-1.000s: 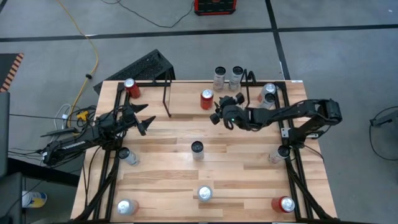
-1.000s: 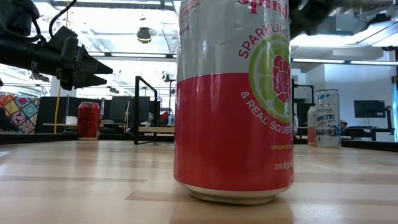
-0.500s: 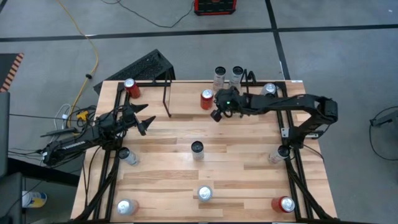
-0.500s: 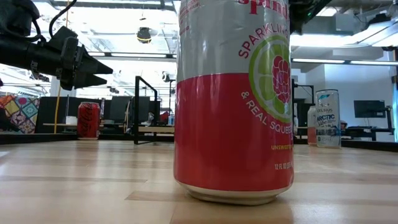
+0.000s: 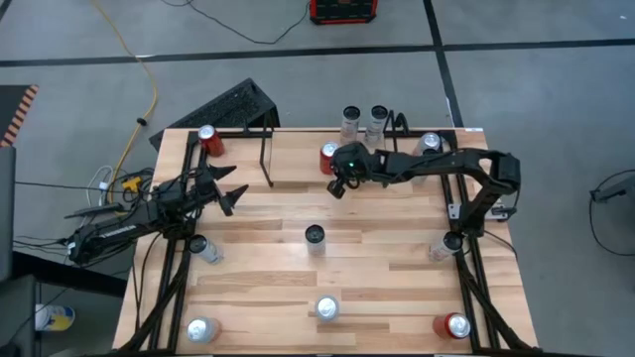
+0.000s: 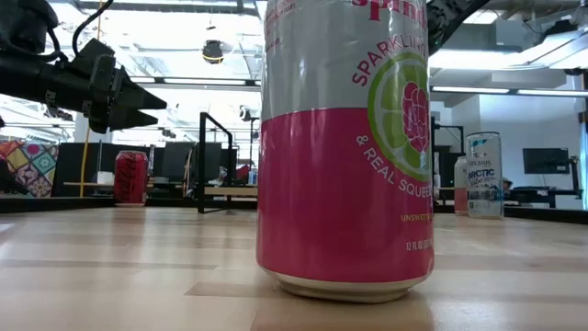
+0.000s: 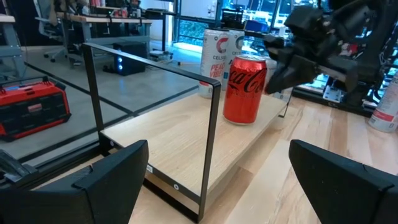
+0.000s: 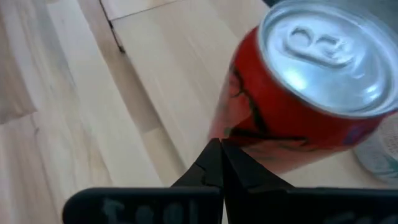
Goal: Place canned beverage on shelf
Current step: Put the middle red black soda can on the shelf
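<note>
The red aluminium cola can [image 5: 328, 157] stands upright on the light wood board of the low black-rod shelf [image 7: 186, 134], at the far edge of the pale plank counter [image 5: 298, 258]. The right tool [image 5: 339, 184] sits just beside it on the near side, its two dark fingers [image 8: 214, 165] pinched fully together on nothing, tips at the can's side. The can shows a silver lid with pull tab and black script. The left tool [image 5: 235, 196], spread wide, waits well apart at the counter's left.

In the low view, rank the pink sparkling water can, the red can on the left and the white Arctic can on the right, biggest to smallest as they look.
1. Pink sparkling water can: by far the largest, though it stands right by the camera.
2. White Arctic can.
3. Red can: slightly smaller than the white one.
Both stand far back, so true sizes are unsure.
</note>
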Robot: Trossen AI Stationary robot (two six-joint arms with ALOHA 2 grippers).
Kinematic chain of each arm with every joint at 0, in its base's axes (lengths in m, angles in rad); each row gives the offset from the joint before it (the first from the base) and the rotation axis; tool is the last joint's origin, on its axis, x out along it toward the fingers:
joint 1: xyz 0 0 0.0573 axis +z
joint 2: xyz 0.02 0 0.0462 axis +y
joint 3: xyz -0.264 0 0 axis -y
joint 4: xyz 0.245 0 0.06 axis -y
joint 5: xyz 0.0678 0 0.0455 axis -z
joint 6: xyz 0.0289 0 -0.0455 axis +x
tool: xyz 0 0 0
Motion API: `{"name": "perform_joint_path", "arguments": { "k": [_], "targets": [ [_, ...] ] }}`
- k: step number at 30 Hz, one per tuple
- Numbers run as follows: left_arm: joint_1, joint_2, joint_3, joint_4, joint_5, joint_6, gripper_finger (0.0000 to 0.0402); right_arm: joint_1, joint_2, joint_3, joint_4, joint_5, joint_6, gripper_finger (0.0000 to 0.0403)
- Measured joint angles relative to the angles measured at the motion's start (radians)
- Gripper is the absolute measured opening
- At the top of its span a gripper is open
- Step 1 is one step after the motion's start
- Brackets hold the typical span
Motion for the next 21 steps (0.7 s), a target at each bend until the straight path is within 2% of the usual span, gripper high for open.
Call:
{"name": "perform_joint_path", "arguments": {
  "k": [6, 15, 21],
  "targets": [
    [0.0, 0.0, 0.0, 0.0, -0.002, 0.0, 0.0374, -0.004, 0.007, 0.056, -0.087, 0.012, -0.026, 0.0016],
    [0.0, 0.0, 0.0, 0.0, -0.003, 0.0, 0.0374, -0.052, 0.007, 0.066, -0.097, 0.002, -0.065, 0.0018],
    [0.0, 0.0, 0.0, 0.0, -0.004, 0.0, 0.0374, -0.042, 0.007, 0.066, -0.091, -0.011, -0.096, 0.0018]
  ]
}}
